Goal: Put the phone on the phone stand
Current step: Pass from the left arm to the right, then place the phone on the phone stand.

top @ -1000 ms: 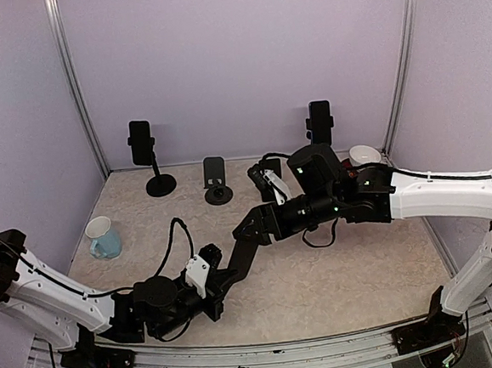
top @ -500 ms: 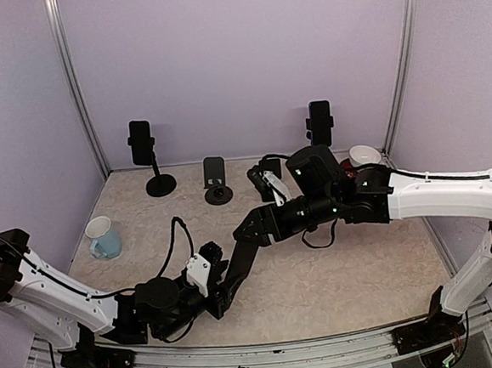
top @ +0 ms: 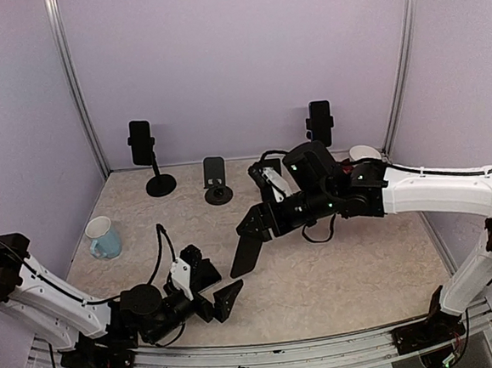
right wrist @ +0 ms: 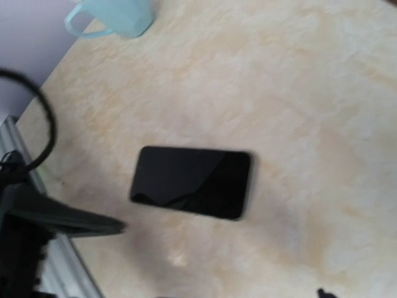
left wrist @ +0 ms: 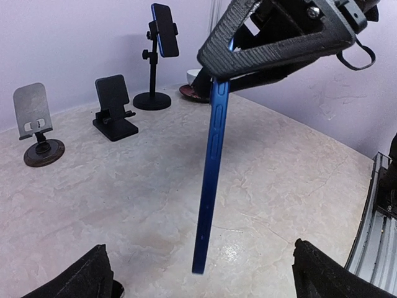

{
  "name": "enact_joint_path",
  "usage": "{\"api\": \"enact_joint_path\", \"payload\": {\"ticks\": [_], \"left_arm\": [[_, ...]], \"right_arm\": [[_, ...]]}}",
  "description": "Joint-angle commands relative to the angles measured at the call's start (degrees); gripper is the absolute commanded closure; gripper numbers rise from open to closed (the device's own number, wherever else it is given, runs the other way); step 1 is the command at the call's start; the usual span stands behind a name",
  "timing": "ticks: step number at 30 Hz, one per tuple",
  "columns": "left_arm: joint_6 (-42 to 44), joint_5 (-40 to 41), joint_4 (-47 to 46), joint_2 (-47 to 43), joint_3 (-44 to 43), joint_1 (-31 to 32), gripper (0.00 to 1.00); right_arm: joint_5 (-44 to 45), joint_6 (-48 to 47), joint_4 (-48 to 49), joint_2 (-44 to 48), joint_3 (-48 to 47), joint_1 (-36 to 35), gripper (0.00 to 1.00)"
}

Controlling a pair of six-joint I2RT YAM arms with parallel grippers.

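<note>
A: Overhead: right fingers (top: 254, 226) clenched on the top end of the blue-edged black phone (top: 245, 256), which hangs over the marbled bench (top: 346, 270). Left fingers (top: 217, 287) spread, empty.
B: Left wrist: phone edge-on, near upright. Empty grey plate stand (left wrist: 32, 110) is well apart, so placing is not done.
A: Right wrist shows another phone's dark screen face-on.

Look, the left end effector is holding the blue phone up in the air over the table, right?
Not quite. It is the right end effector that holds the blue phone up in the air over the table. The left wrist view shows the phone hanging from it, and the left end effector is open below, not touching the phone.
</note>
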State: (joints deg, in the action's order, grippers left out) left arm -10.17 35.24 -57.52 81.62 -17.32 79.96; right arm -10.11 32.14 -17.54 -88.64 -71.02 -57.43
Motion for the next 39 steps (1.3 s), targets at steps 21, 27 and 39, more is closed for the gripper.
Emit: {"api": "enact_joint_path", "payload": {"ticks": [21, 27, 39], "left_arm": [[-6.56, 8.49, 12.01, -9.37, -3.25, 6.09, 0.01], [-4.85, -3.68, 22.7, -16.95, -8.02, -4.42, 0.01], [-1.44, -23.93, 28.41, -18.2, -12.28, -23.17, 0.01]], "right_arm": [[8.84, -12.54, -5.25, -5.12, -14.9, 17.21, 0.68], [7.82, -13.91, -5.2, -7.84, -18.38, 20.61, 0.68], [10.73, -16.27, -9.95, -19.33, -33.13, 23.23, 0.69]]}}
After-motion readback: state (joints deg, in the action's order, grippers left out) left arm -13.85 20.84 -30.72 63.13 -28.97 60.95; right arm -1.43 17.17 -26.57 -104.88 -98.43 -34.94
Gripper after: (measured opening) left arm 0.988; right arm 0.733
